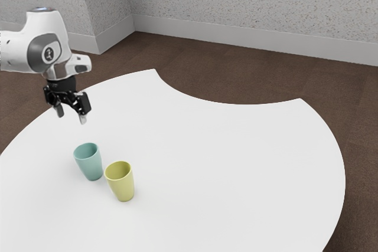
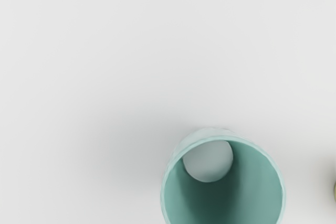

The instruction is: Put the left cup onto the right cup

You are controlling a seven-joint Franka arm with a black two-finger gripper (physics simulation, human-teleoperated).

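1. Closest to the camera is the yellow-green cup [image 1: 120,180], standing upright with its mouth up on the white desk [image 1: 236,163].
2. Teal cup [image 1: 88,161] is right beside it toward the exterior view's left, also upright. Can't really tell if the two touch.
3. Gripper [image 1: 71,113] hangs over the desk, above the teal cup and further toward the exterior view's left, fingers spread and holding nothing.
4. Wrist view looks straight down into the teal cup [image 2: 252,192], and you can see its pale bottom.
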